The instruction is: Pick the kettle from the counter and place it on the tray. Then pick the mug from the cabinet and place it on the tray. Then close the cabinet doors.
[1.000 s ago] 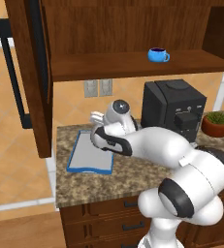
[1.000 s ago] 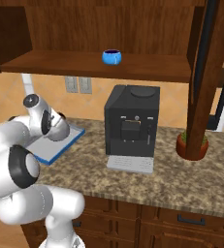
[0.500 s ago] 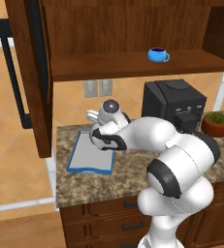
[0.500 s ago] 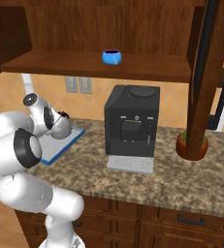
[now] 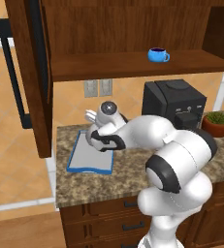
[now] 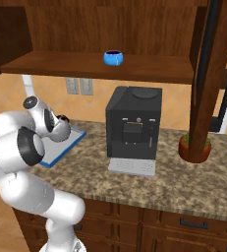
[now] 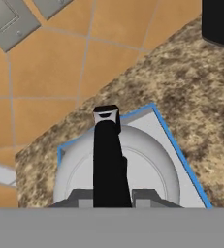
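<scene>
The kettle (image 7: 117, 169) sits right under my hand camera, its silver dome over the back part of the tray (image 7: 174, 145), and the black handle (image 7: 108, 160) runs straight up the middle of my view. I see the fingers (image 7: 112, 197) clamped on that handle, one dark tip on each side of it. I cannot tell whether the kettle's base is resting on the tray or just above it.

From the left base camera, the tray (image 5: 87, 157) lies flat on the speckled tabletop (image 5: 133, 169), at its left end, with the arm's wrist bent over its back edge. From the right base camera I see the tray's blue rim (image 6: 66, 147) poking out past the wrist.

The blue mug (image 5: 158, 54) stands on the shelf inside the cabinet (image 5: 123, 29), well above and to the right of the tray. The cabinet door (image 5: 28, 72) hangs open on the left. The black coffee machine (image 6: 132, 130) stands on the tabletop to the right of the tray, with a potted plant (image 5: 216, 123) beyond it.
</scene>
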Controlling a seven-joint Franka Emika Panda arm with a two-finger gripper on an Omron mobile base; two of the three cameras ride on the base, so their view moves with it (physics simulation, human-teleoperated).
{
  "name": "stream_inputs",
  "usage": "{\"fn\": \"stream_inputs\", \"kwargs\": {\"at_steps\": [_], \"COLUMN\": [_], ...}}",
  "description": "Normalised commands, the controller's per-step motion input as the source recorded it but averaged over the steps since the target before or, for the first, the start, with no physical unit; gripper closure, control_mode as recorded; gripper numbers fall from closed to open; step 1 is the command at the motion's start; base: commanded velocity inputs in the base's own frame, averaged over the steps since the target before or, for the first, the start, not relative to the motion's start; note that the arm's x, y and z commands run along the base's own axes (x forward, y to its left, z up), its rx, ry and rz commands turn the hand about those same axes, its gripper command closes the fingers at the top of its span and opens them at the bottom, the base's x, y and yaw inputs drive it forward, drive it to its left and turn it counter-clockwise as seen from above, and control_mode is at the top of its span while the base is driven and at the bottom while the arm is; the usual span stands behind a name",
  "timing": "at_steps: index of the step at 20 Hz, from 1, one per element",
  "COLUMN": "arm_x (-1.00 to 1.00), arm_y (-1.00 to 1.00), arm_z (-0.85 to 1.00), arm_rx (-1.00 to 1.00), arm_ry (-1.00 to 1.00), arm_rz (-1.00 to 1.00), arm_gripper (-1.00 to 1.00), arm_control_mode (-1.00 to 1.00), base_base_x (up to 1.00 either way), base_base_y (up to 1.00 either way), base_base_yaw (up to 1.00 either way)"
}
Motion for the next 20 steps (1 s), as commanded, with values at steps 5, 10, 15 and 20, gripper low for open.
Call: {"fn": "stream_inputs", "kwargs": {"at_steps": [5, 10, 15, 20], "arm_x": [0.13, 0.19, 0.19, 0.19], "arm_y": [0.00, 0.00, 0.00, 0.00], "arm_z": [-0.16, -0.20, -0.12, -0.03], "arm_rx": [0.08, 0.08, 0.02, 0.00], "arm_ry": [0.00, 0.00, 0.00, 0.00], "arm_rz": [0.00, 0.00, -0.01, -0.06], "arm_gripper": [1.00, 1.00, 1.00, 1.00], "arm_control_mode": [-1.00, -1.00, -1.00, -1.00], "base_base_x": [0.00, 0.00, 0.00, 0.00], "base_base_y": [0.00, 0.00, 0.00, 0.00], "base_base_yaw": [0.00, 0.00, 0.00, 0.00]}}
